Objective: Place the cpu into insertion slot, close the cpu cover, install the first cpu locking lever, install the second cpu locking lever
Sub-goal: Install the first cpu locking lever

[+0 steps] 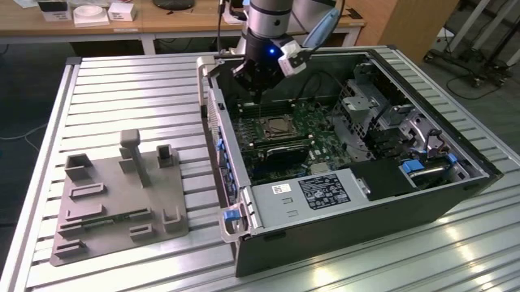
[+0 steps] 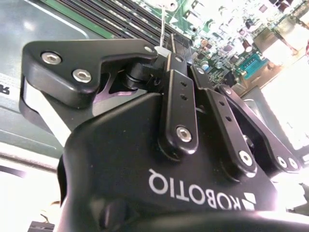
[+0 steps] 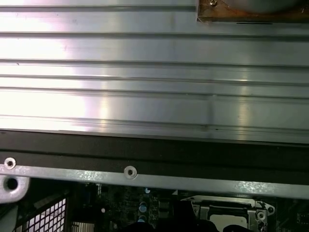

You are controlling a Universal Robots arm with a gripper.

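The gripper [image 1: 258,92] hung inside the open computer case [image 1: 366,225], its fingers pressed together on nothing I could make out, the tips just above the memory slots [image 1: 262,109]. In the exterior view the cpu [image 1: 282,126] sat in the insertion slot [image 1: 263,129], at about five o'clock from those tips — near, but apart. The cpu cover [image 3: 227,209] looked to lie flat around the chip — a silvery frame in the first wrist view.

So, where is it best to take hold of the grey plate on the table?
Probably by its tall post, from straight above: it stands upright, proud of everything else, while the grey plate lies flat on the table, its edges hard to pinch.
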